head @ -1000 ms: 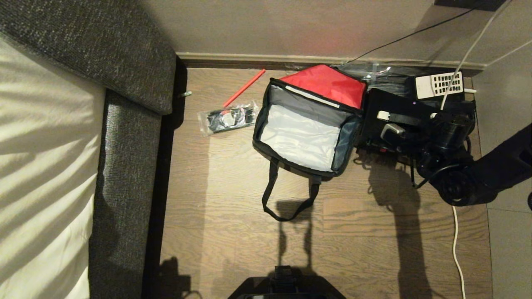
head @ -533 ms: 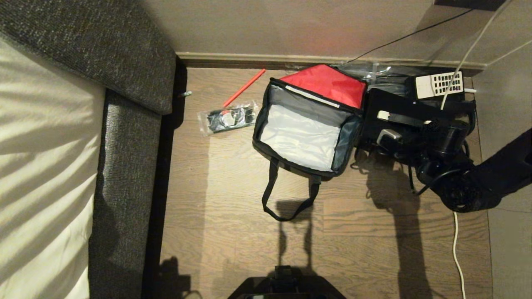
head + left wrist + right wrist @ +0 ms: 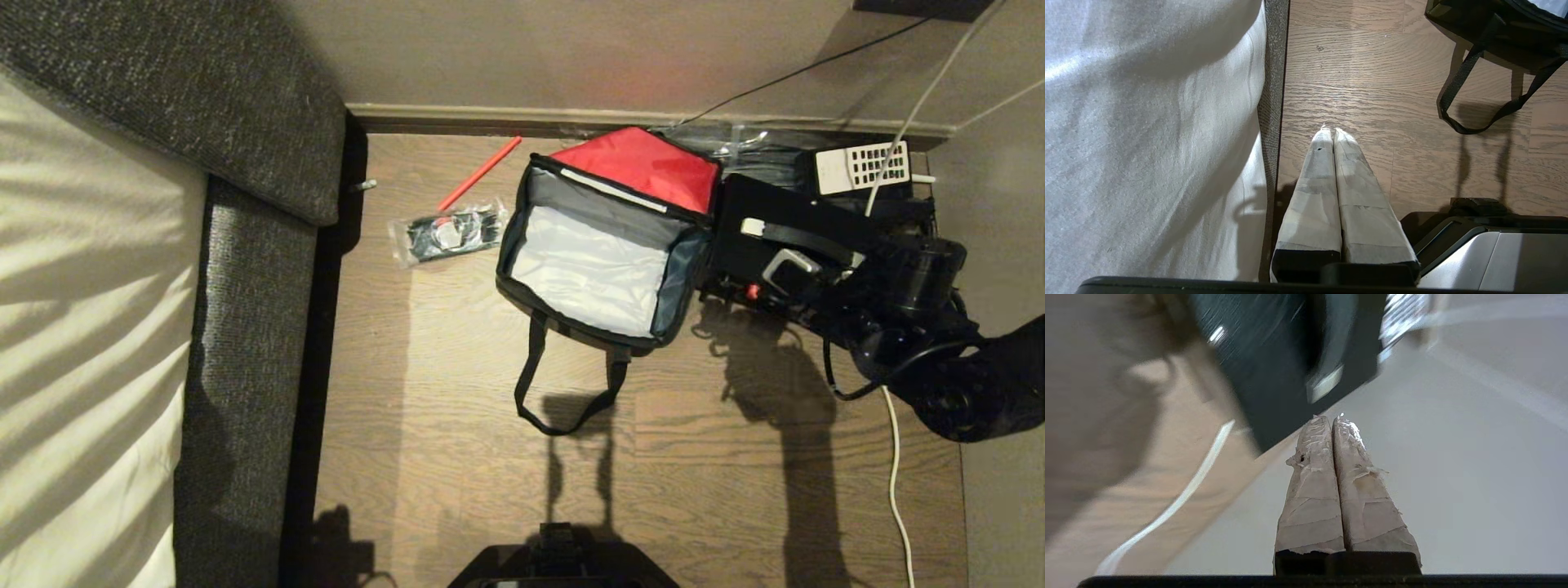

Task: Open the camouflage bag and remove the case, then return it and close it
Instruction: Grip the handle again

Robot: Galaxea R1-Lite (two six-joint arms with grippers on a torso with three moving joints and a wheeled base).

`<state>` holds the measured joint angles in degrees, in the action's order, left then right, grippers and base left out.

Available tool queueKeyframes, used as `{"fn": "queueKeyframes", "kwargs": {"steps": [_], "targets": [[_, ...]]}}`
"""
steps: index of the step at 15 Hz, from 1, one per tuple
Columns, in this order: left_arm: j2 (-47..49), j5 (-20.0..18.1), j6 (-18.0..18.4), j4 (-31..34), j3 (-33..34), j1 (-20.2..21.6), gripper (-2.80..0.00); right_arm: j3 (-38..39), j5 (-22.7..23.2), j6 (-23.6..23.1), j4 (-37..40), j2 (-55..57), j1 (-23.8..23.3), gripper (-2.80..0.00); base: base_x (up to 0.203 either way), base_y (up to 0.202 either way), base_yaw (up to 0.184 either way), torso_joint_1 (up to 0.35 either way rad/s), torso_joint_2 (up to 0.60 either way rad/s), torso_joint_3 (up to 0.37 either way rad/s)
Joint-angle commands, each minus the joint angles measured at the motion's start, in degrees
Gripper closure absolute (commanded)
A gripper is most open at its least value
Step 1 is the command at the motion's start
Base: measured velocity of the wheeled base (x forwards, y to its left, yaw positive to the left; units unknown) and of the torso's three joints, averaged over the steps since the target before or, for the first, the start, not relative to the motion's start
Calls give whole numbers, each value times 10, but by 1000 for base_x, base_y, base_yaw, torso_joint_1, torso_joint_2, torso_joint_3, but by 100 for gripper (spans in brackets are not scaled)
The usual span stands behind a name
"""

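The camouflage bag (image 3: 600,322) lies open on the wooden floor, its red-lined lid (image 3: 645,167) folded back and its pale inside bare. One black strap handle (image 3: 563,392) (image 3: 1457,94) trails toward me. The black case (image 3: 759,204) (image 3: 1290,355) lies flat just right of the bag, strap handle on top and a small red latch (image 3: 751,290) at its near edge. My right gripper (image 3: 784,265) (image 3: 1331,418) hovers over the case's near part, shut with nothing between its taped fingers. My left gripper (image 3: 1329,131) is parked, shut and empty, above the floor beside the sofa.
A grey sofa (image 3: 245,269) with a pale cover fills the left side. A clear packet of black items (image 3: 447,233) and a red stick (image 3: 480,173) lie left of the bag. A white telephone (image 3: 861,166) sits behind the case. A white cable (image 3: 894,474) (image 3: 1167,506) runs along the floor at the right.
My right gripper has closed on nothing and its wrist has drawn back to the right over the case. The case, the bag and my left arm have not moved.
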<state>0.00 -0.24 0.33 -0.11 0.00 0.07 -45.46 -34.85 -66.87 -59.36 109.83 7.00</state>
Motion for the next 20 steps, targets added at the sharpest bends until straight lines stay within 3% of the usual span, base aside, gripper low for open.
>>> {"fn": "queueKeyframes", "kwargs": {"steps": [1, 2, 9, 12, 14, 15, 18, 20], "targets": [[0, 0, 0, -1, 1, 0, 0, 31, -4, 65, 7, -16, 0, 0, 0, 0, 0, 0, 0, 0], [0, 0, 0, -1, 1, 0, 0, 37, -4, 83, 17, -17, 0, 0, 0, 0, 0, 0, 0, 0], [0, 0, 0, 0, 1, 0, 0, 0, 2, 75, 37, 49, 27, 0, 0, 0, 0, 0, 0, 0], [0, 0, 0, -1, 1, 0, 0, -12, 2, 15, 32, 46, 27, 0, 0, 0, 0, 0, 0, 0], [0, 0, 0, -1, 1, 0, 0, -13, 0, 13, 40, 27, 27, 0, 0, 0, 0, 0, 0, 0], [-1, 0, 0, -1, 1, 0, 0, 4, -1, 40, 47, 12, 26, 0, 0, 0, 0, 0, 0, 0], [0, 0, 0, -1, 1, 0, 0, 28, 7, 235, 103, -23, 25, 0, 0, 0, 0, 0, 0, 0], [0, 0, 0, -1, 2, 0, 0, 30, 10, 283, 188, -102, 26, 0, 0, 0, 0, 0, 0, 0]]}}
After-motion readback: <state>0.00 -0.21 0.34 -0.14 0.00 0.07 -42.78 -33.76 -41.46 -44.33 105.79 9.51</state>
